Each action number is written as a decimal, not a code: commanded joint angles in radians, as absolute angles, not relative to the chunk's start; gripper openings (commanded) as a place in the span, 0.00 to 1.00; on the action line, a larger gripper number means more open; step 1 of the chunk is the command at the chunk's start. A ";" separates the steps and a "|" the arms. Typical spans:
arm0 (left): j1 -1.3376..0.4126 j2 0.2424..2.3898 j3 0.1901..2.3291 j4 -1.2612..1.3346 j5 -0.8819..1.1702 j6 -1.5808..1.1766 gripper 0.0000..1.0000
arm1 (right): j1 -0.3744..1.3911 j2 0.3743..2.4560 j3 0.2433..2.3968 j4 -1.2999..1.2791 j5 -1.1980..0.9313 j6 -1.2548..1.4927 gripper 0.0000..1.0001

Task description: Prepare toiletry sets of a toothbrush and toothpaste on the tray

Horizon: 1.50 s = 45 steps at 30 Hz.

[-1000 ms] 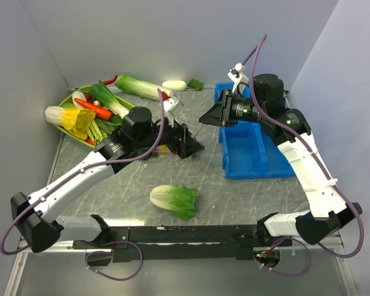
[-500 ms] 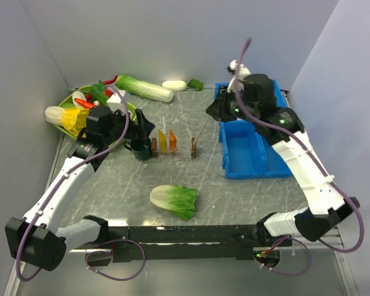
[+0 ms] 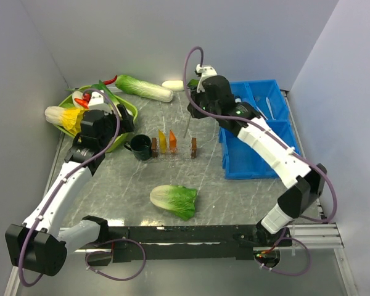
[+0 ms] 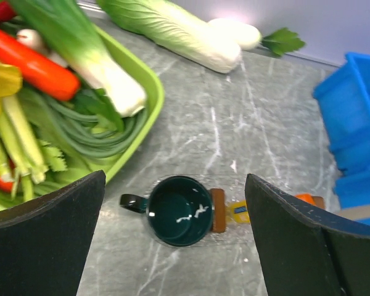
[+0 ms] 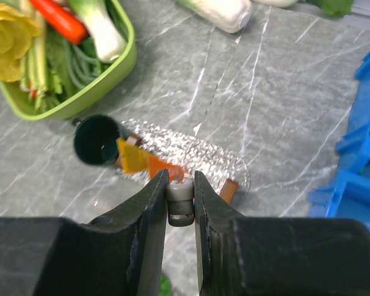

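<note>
A clear tray [image 3: 180, 150] with brown end blocks lies mid-table. A yellow toothpaste tube [image 3: 161, 142] and an orange one [image 3: 172, 142] stand on it. My right gripper [image 3: 195, 113] hangs above the tray's right part, shut on a thin pale toothbrush [image 3: 187, 128] that points down. In the right wrist view the toothbrush's grey end [image 5: 180, 198] sits pinched between the jaws, above the tray [image 5: 197, 154] and the tubes [image 5: 131, 156]. My left gripper [image 4: 174, 185] is wide open and holds nothing, high over a dark green mug [image 4: 178, 210].
A green basket [image 3: 128, 111] of vegetables stands at the left, beside my left gripper [image 3: 124, 123]. The mug [image 3: 140, 148] touches the tray's left end. A blue bin [image 3: 259, 139] sits right, a cabbage [image 3: 174, 201] in front, and a long cabbage [image 3: 143, 87] at the back.
My left gripper drew back left from the tray toward the basket. My right arm moved a little left and down, carrying the toothbrush.
</note>
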State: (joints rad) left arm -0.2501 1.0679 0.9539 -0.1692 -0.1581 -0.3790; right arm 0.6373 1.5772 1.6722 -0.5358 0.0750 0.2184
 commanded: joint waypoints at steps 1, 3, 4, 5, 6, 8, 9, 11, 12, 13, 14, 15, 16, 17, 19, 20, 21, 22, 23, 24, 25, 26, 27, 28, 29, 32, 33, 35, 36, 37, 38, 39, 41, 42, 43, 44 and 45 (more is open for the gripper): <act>-0.252 1.043 0.925 -0.124 -0.244 -0.361 0.99 | 0.638 1.641 1.718 -0.443 0.109 0.180 0.08; -0.253 1.040 0.911 -0.117 -0.247 -0.368 0.99 | 0.638 1.664 1.715 -0.433 0.136 0.164 0.08; -0.252 1.039 0.904 -0.118 -0.247 -0.370 0.99 | 0.638 1.672 1.713 -0.427 0.140 0.160 0.08; -0.252 1.040 0.902 -0.120 -0.242 -0.371 0.99 | 0.638 1.678 1.712 -0.417 0.149 0.158 0.08; -0.252 1.040 0.899 -0.120 -0.239 -0.371 0.99 | 0.640 1.681 1.707 -0.413 0.150 0.150 0.08; -0.256 1.042 0.893 -0.118 -0.244 -0.364 0.99 | 0.638 1.696 1.713 -0.414 0.152 0.143 0.08; -0.259 1.043 0.891 -0.118 -0.245 -0.361 0.99 | 0.640 1.701 1.720 -0.425 0.158 0.138 0.08; -0.265 1.045 0.885 -0.110 -0.248 -0.350 0.99 | 0.640 1.706 1.720 -0.429 0.164 0.138 0.08; -0.268 1.046 0.884 -0.107 -0.249 -0.348 0.99 | 0.640 1.704 1.710 -0.428 0.164 0.141 0.08; -0.271 1.048 0.879 -0.104 -0.249 -0.347 0.99 | 0.641 1.704 1.706 -0.425 0.158 0.143 0.08; -0.272 1.048 0.876 -0.101 -0.247 -0.347 0.99 | 0.641 1.701 1.700 -0.423 0.150 0.146 0.07; -0.272 1.048 0.876 -0.101 -0.247 -0.347 0.99 | 0.641 1.698 1.691 -0.420 0.138 0.149 0.07; -0.272 1.046 0.873 -0.101 -0.245 -0.348 0.99 | 0.641 1.698 1.689 -0.419 0.135 0.152 0.07; -0.272 1.046 0.871 -0.101 -0.245 -0.350 0.99 | 0.643 1.697 1.687 -0.419 0.132 0.153 0.07; -0.273 1.043 0.868 -0.101 -0.245 -0.350 0.99 | 0.646 1.695 1.683 -0.423 0.135 0.156 0.08; -0.272 1.045 0.868 -0.100 -0.245 -0.350 0.99 | 0.644 1.694 1.681 -0.428 0.135 0.158 0.08; -0.273 1.045 0.867 -0.100 -0.244 -0.350 0.99 | 0.646 1.690 1.678 -0.429 0.135 0.160 0.08; -0.273 1.043 0.865 -0.098 -0.242 -0.350 0.97 | 0.649 1.686 1.677 -0.434 0.132 0.161 0.08; -0.273 1.043 0.864 -0.097 -0.241 -0.351 0.97 | 0.649 1.684 1.675 -0.439 0.129 0.164 0.08; -0.273 1.042 0.862 -0.098 -0.239 -0.353 0.97 | 0.649 1.681 1.666 -0.442 0.126 0.169 0.08; -0.273 1.042 0.861 -0.097 -0.241 -0.353 0.97 | 0.652 1.677 1.663 -0.443 0.124 0.173 0.08; -0.273 1.040 0.861 -0.098 -0.241 -0.353 0.96 | 0.653 1.674 1.655 -0.443 0.118 0.176 0.08; -0.275 1.039 0.859 -0.097 -0.239 -0.351 0.96 | 0.657 1.674 1.654 -0.448 0.115 0.176 0.07; -0.276 1.039 0.858 -0.095 -0.239 -0.351 0.96 | 0.658 1.671 1.654 -0.452 0.118 0.176 0.07; -0.275 1.037 0.856 -0.097 -0.238 -0.351 0.96 | 0.658 1.669 1.654 -0.460 0.118 0.175 0.08; -0.276 1.032 0.850 -0.097 -0.236 -0.356 0.96 | 0.663 1.669 1.646 -0.468 0.126 0.172 0.08; -0.276 1.029 0.847 -0.097 -0.236 -0.356 0.97 | 0.663 1.667 1.646 -0.469 0.126 0.172 0.08; -0.276 1.026 0.847 -0.097 -0.235 -0.356 0.96 | 0.666 1.669 1.641 -0.468 0.126 0.175 0.08; -0.276 1.025 0.847 -0.095 -0.235 -0.356 0.97 | 0.666 1.667 1.641 -0.466 0.127 0.176 0.07; -0.275 1.025 0.845 -0.095 -0.235 -0.356 0.97 | 0.669 1.666 1.638 -0.463 0.124 0.178 0.07; -0.276 1.022 0.842 -0.098 -0.235 -0.356 0.97 | 0.669 1.664 1.631 -0.460 0.124 0.181 0.07; -0.276 1.022 0.842 -0.097 -0.235 -0.356 0.96 | 0.672 1.666 1.629 -0.460 0.124 0.183 0.08; -0.276 1.019 0.838 -0.097 -0.233 -0.354 0.96 | 0.676 1.669 1.618 -0.456 0.127 0.183 0.07; -0.276 1.016 0.833 -0.095 -0.235 -0.353 0.97 | 0.680 1.669 1.611 -0.450 0.129 0.183 0.07; -0.276 1.015 0.831 -0.095 -0.235 -0.353 0.96 | 0.681 1.667 1.605 -0.434 0.133 0.178 0.08; -0.276 1.011 0.828 -0.095 -0.235 -0.353 0.96 | 0.684 1.667 1.592 -0.425 0.136 0.176 0.07; -0.278 1.011 0.827 -0.095 -0.233 -0.353 0.96 | 0.683 1.667 1.588 -0.420 0.138 0.175 0.07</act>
State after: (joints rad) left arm -0.2726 1.0409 0.8356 -0.1314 -0.2333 -0.3607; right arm 0.6697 1.7004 1.6104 -0.4721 0.1234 0.1711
